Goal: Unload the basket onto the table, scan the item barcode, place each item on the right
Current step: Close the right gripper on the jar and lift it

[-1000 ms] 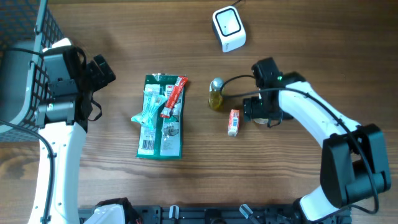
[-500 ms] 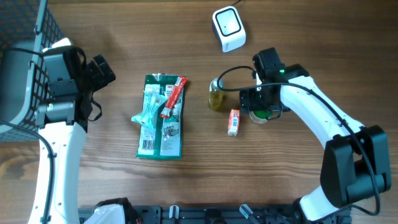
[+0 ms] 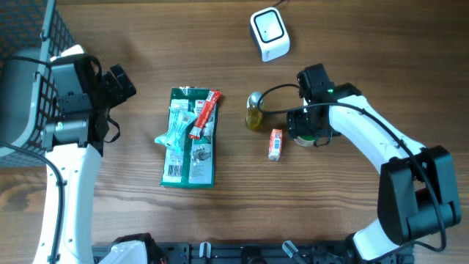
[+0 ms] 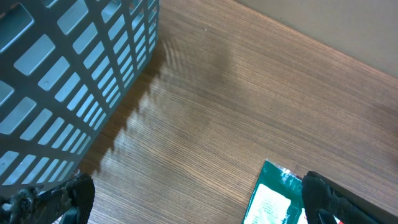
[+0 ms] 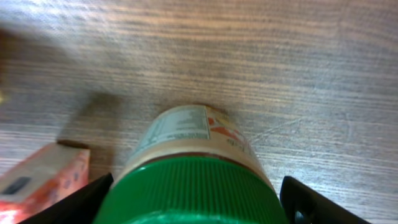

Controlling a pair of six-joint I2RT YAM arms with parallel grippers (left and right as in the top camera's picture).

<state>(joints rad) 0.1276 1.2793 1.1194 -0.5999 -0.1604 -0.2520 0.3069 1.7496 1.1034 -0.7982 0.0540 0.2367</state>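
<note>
Table of brown wood (image 3: 146, 220) seen from above, with two robot arms. At the far left stands a grey mesh basket (image 3: 29, 44). Beside it the left gripper (image 3: 123, 82) hangs over bare wood, its jaws spread as wide as they go and holding nothing. Right of it lies a flat green packet (image 3: 187, 165) with a red stick-shaped item (image 3: 205, 111) and a pale teal item (image 3: 173, 132) on top. Further right stands a small bottle of yellow liquid (image 3: 254, 112). A white scanner (image 3: 269, 33) sits well apart near the far edge. A small red and white box (image 3: 275, 144) lies just beside the bottle. Next to the box is the jar (image 5: 186, 130) with a green lid (image 5: 186, 193). The right gripper (image 5: 196, 202) is down over it, jaws wide and set either side of the lid; whether they press on it I cannot tell.
</note>
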